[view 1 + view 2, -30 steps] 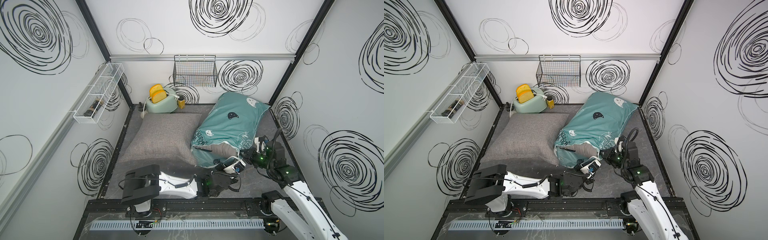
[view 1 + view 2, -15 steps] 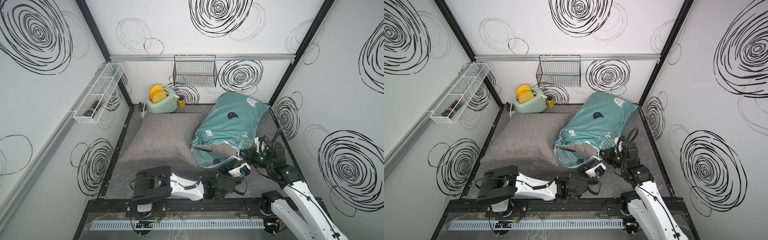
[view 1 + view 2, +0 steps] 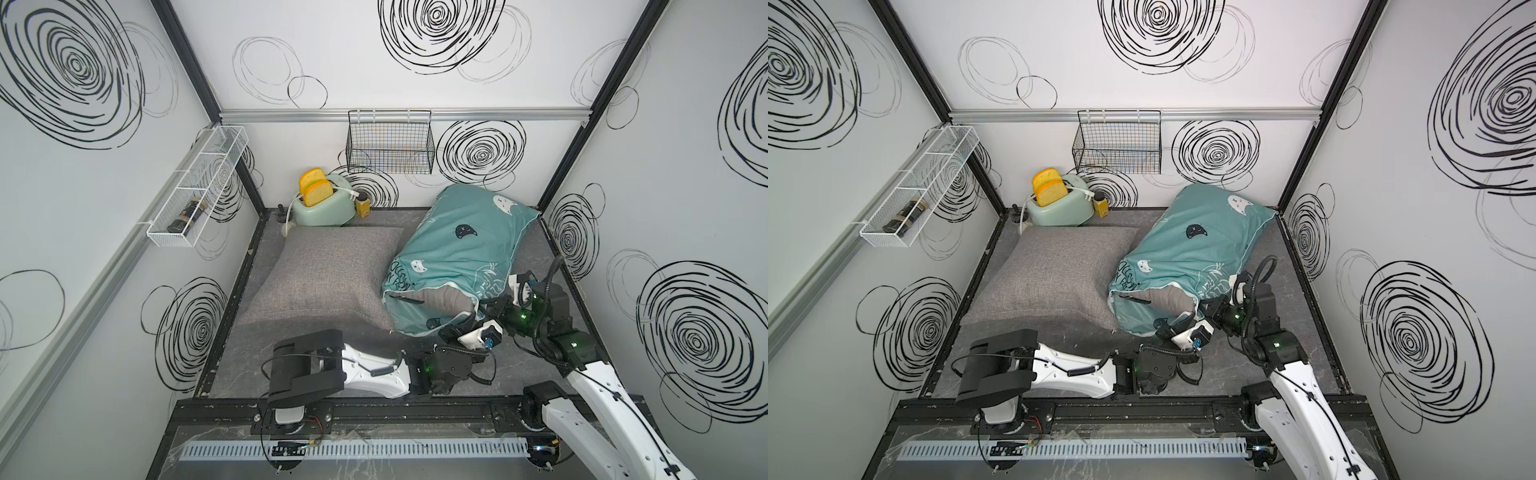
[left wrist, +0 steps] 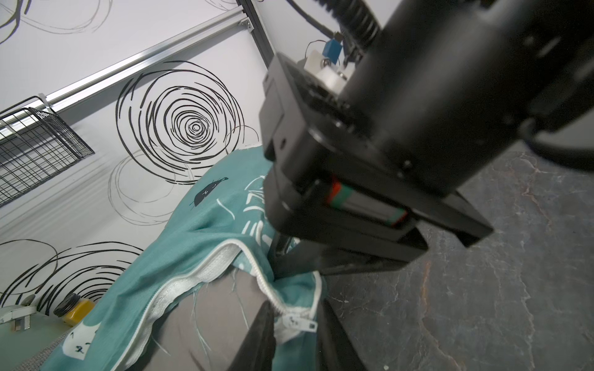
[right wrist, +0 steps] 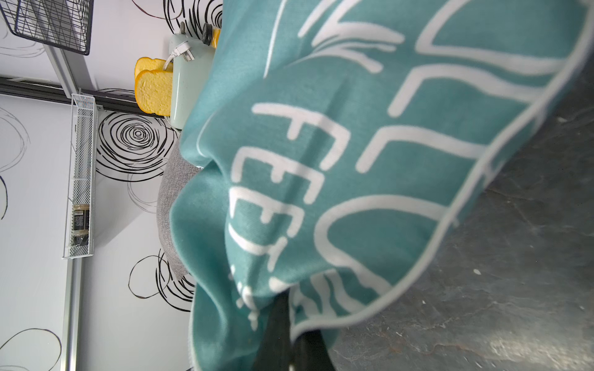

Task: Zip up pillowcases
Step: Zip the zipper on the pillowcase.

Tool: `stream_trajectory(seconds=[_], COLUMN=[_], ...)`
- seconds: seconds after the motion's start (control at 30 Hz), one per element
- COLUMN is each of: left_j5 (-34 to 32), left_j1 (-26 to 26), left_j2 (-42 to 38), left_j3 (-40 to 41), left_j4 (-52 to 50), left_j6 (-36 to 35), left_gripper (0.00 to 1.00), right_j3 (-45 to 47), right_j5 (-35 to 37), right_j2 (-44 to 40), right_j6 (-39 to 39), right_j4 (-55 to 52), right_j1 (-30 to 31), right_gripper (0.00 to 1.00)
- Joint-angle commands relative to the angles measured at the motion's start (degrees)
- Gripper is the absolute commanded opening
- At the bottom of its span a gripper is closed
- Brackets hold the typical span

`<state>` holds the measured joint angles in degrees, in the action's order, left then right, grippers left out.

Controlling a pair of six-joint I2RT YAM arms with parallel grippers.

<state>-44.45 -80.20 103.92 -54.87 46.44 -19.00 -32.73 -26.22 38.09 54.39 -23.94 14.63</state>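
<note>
Left jaws stand a little apart, astride the small white zipper slider at the corner of the teal pillowcase; whether they already pinch it I cannot tell. Right jaws are fully closed on the piped hem of the same cover, just beside the left pair and on the opposite side of the slider from the open run.

That relation decides the move. From the left jaws the unzipped white teeth lead off across the gaping mouth, away from the right jaws. The pull would likely follow that line while the right pair anchors the corner. The cover's long axis runs from both pairs toward the back wall.

Its cloth looks soft and smooth, printed with white letters and cat faces, and frayed threads hang near the slider. A grey inner pillow bulges through the opening. Past the mouth's far end lies the grey pillowcase, square and coarse-woven, flat on the dark marbled bench and touching the teal one. Its zipper is not visible.
</note>
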Motion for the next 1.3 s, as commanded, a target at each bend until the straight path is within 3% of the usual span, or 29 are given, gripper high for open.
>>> stream_trajectory(seconds=[0.0, 0.67, 0.87, 1.27], left_j5=[-0.6, 1.9, 2.5, 7.5], left_j1=[0.1, 0.2, 0.5, 0.5], left_j2=[-1.9, -2.0, -1.9, -2.8], left_j3=[1.4, 0.5, -0.1, 1.4], left_j4=[1.5, -0.5, -0.9, -2.3], left_j6=[0.7, 2.5, 2.6, 4.6], left_gripper=[0.25, 0.18, 0.08, 0.0], right_j3=[-0.4, -0.3, 0.1, -0.4], right_j5=[-0.6, -0.3, 0.1, 0.8], right_j2=[-0.1, -0.6, -0.9, -0.8], right_j6=[-0.2, -0.2, -0.6, -1.2], right_j4=[2.9, 2.3, 1.8, 1.6], right_j1=[0.5, 0.5, 0.5, 0.5], right_gripper=[0.0, 0.0, 0.0, 0.0])
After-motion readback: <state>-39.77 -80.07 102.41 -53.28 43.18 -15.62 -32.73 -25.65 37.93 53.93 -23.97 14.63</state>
